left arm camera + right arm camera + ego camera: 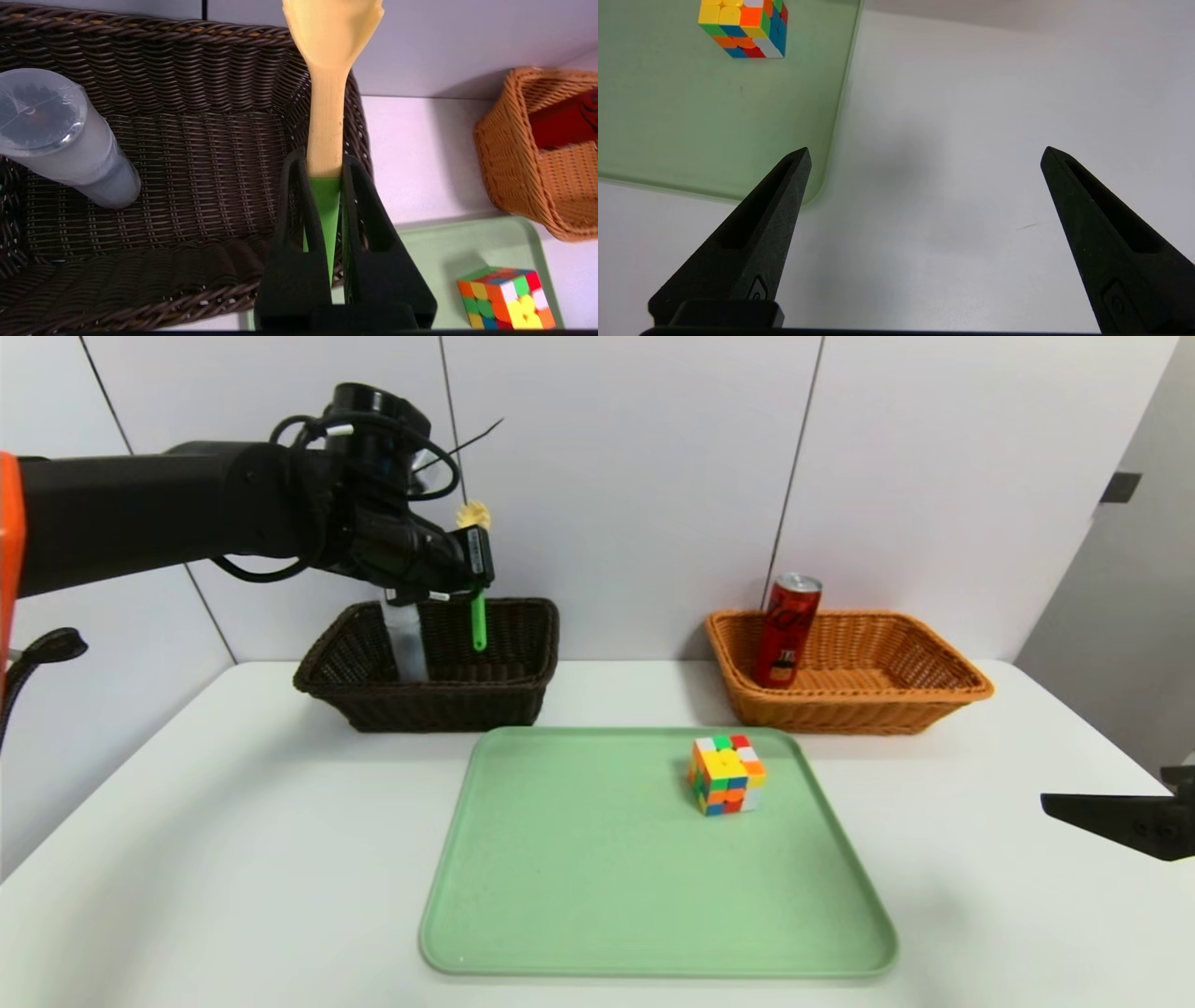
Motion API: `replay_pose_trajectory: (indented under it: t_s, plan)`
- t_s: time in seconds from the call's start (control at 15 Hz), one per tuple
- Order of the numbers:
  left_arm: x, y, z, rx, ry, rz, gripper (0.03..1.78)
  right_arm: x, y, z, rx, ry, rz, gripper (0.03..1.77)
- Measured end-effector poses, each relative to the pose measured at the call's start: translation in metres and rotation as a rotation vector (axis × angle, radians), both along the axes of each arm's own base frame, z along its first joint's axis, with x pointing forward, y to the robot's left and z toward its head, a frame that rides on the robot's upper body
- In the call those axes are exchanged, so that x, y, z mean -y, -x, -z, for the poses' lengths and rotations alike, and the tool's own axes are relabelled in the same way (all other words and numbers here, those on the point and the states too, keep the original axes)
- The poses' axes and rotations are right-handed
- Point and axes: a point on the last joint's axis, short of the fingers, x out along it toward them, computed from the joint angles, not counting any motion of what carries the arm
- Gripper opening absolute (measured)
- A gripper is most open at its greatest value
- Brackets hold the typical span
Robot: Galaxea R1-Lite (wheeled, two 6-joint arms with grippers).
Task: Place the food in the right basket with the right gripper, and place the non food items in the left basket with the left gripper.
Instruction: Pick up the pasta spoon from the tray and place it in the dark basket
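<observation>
Nearest, on the robot's right, the right claw (926,158) waits above the white counter (943,896), beside the green tray (653,896), its fingers spread wide with nothing between them. The tray holds a multicoloured puzzle cube (726,777), which sits toward its far right corner, well apart from both claws.

Beyond the tray stand two woven baskets, apart from each other. The dark brown wicker basket (448,709), on the left, holds a translucent white bottle (408,644), which leans at its left side. The orange-tan wicker basket (850,714), on the right, holds a red drink can (789,630) with a silver top, tilted in its left part; the right claw is well apart from it.

The left claw (323,163) is over the right part of the dark basket, closed on the slotted spoon (327,116). Its fingers grip the green handle near where it meets the yellow part; the spoon's head points up and the handle's end hangs down toward the basket's interior. Behind the baskets rises a white panelled wall (625,476).
</observation>
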Motion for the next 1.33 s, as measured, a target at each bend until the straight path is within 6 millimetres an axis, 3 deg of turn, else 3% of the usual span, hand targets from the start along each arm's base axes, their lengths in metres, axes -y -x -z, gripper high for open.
replay_pose_trajectory:
  t_s: [0.47, 0.93, 1.33]
  plan:
    - [-0.001, -0.022, 0.032, -0.078, 0.011, -0.094, 0.14, 0.001, 0.005, 0.0, 0.012, 0.008, 0.011, 1.7]
    - [-0.001, -0.04, 0.048, -0.02, -0.009, -0.157, 0.14, 0.002, 0.006, -0.001, 0.018, 0.013, 0.012, 1.7]
    - [0.003, -0.046, 0.069, 0.041, -0.144, -0.114, 0.14, 0.001, 0.005, -0.001, 0.016, 0.013, 0.011, 1.7]
